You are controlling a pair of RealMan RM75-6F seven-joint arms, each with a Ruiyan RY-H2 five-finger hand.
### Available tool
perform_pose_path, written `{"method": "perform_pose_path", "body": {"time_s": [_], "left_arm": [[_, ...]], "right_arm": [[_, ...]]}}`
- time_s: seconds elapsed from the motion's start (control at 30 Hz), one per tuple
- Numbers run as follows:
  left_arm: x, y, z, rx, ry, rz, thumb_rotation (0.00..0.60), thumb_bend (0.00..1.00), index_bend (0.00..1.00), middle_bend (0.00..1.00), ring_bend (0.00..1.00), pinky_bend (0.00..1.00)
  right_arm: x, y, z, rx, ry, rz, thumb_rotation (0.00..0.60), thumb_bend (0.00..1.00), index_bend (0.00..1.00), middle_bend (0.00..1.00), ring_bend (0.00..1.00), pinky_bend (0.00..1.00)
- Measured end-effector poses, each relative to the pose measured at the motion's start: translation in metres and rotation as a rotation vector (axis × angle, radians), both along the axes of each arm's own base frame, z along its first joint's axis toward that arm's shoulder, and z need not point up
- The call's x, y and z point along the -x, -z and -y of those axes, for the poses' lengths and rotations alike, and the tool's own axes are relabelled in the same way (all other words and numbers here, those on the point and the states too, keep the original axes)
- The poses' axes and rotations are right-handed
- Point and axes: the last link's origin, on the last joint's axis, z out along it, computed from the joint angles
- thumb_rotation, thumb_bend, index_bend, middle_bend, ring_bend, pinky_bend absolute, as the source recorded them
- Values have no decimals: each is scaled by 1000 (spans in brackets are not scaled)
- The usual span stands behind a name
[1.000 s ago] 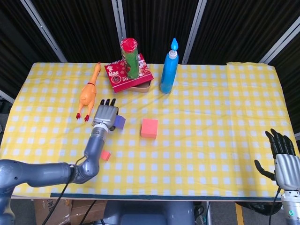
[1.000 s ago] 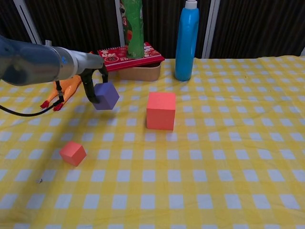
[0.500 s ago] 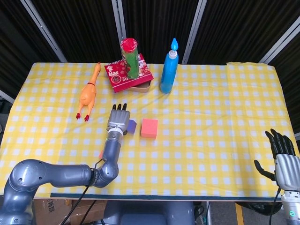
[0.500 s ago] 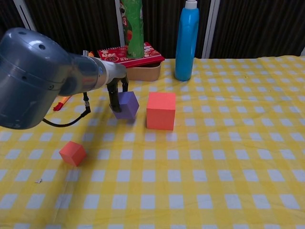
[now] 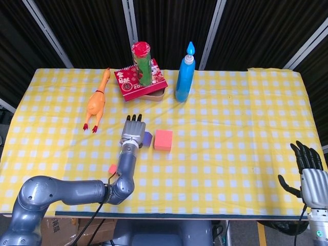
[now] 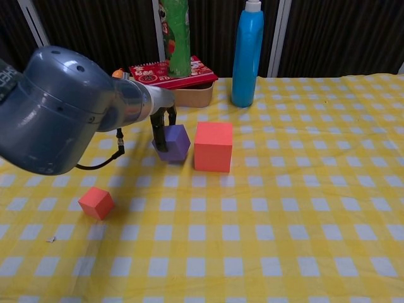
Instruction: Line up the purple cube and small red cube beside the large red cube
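The large red cube point(image 5: 163, 140) point(image 6: 213, 146) sits mid-table. Just to its left, my left hand point(image 5: 132, 132) point(image 6: 164, 124) grips the purple cube point(image 5: 147, 138) point(image 6: 174, 142), which is tilted and close to the cloth, a small gap from the large red cube. The small red cube point(image 5: 113, 168) point(image 6: 96, 202) lies nearer the front edge, left of my forearm. My right hand point(image 5: 308, 168) hangs off the table's right front corner with fingers spread and nothing in it; the chest view does not show it.
At the back stand a blue bottle point(image 5: 185, 73) point(image 6: 247, 53), a green canister point(image 5: 142, 63) on a red tin point(image 5: 141, 83) point(image 6: 178, 81), and a rubber chicken point(image 5: 97, 101). My left arm point(image 6: 69, 117) fills the left of the chest view.
My left hand has carried the purple cube to the right, from well left of the large red cube to just beside it. The right hand has stayed still.
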Motion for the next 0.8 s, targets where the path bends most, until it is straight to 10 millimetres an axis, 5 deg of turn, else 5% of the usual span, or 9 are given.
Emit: {"method": "perform_pose_path", "body": {"time_s": [0.8], "left_arm": [[-10, 15, -4, 15, -9, 5, 600, 354, 407, 0, 0, 38]], "right_arm": [[0, -1, 0, 4, -6, 15, 600, 368, 0, 0, 0, 36]]}}
